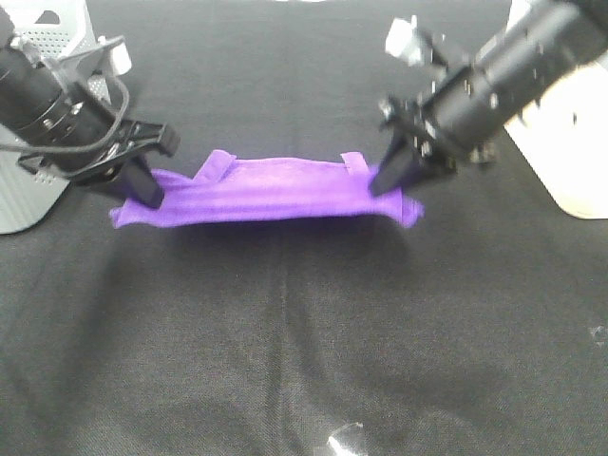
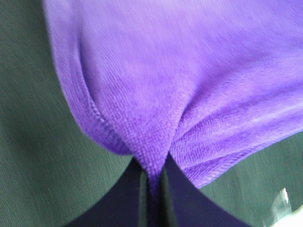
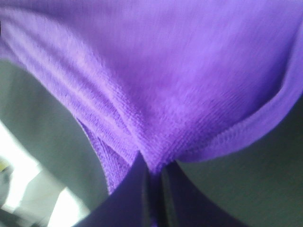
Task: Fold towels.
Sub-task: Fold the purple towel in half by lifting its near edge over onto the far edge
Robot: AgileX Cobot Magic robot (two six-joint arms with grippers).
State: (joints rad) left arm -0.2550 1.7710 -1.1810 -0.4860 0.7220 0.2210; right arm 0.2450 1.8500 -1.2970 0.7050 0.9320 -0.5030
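Note:
A purple towel (image 1: 266, 190) hangs stretched between my two grippers, lifted above the black table cloth (image 1: 304, 332), with a shadow under it. My left gripper (image 1: 147, 195) is shut on the towel's left end; its wrist view shows the cloth (image 2: 189, 85) pinched between the black fingers (image 2: 128, 198). My right gripper (image 1: 385, 180) is shut on the towel's right end; its wrist view shows the cloth (image 3: 161, 75) bunched into the closed black fingers (image 3: 132, 198). Two small folded tabs stick up along the towel's far edge.
A white perforated stand (image 1: 28, 190) is at the left edge behind the left arm. A white base (image 1: 570, 142) is at the right edge. A small clear shiny object (image 1: 342, 442) lies near the front edge.

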